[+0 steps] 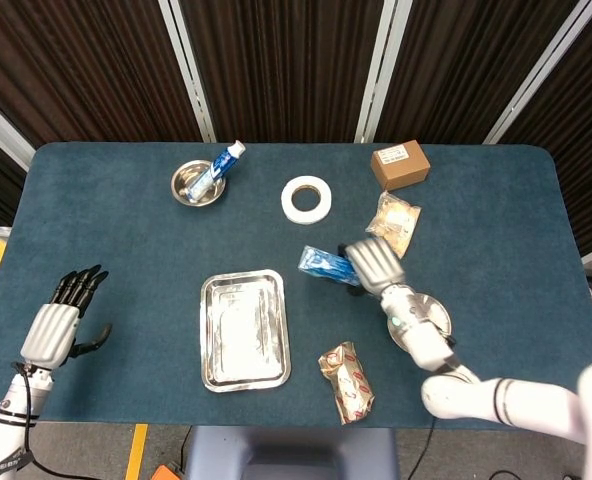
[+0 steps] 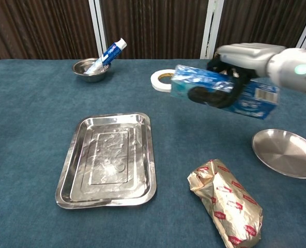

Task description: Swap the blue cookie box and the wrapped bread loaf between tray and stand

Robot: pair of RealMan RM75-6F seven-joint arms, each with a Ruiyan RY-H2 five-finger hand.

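Right hand: the right hand [image 2: 230, 77] is closed around the cookie box [image 2: 223, 92], gripped from above with the fingers wrapped over its near face.
Cookie box: the blue box is held clear of the table [image 1: 106, 240], tilted, between the tray [image 2: 109, 160] and the stand [image 2: 286, 153]; in the head view it is seen at [image 1: 328, 265].
Bread loaf: the gold-wrapped bread loaf [image 2: 226, 202] is lying on the table, near the front edge, between tray and stand, touching neither.
Tray: the steel tray is seen bare on the table, left of the loaf.
Stand: the round steel stand is seen bare, to the right of the loaf.
Left hand: the left hand [image 1: 61, 322] is held open at the left edge of the table, fingers apart, nothing in it.
Far side: a tape roll [image 2: 162, 79], a bowl [image 1: 198, 183] with a tube [image 1: 219, 167] in it, a cardboard box [image 1: 400, 165] and a snack bag [image 1: 392, 223] are set out.
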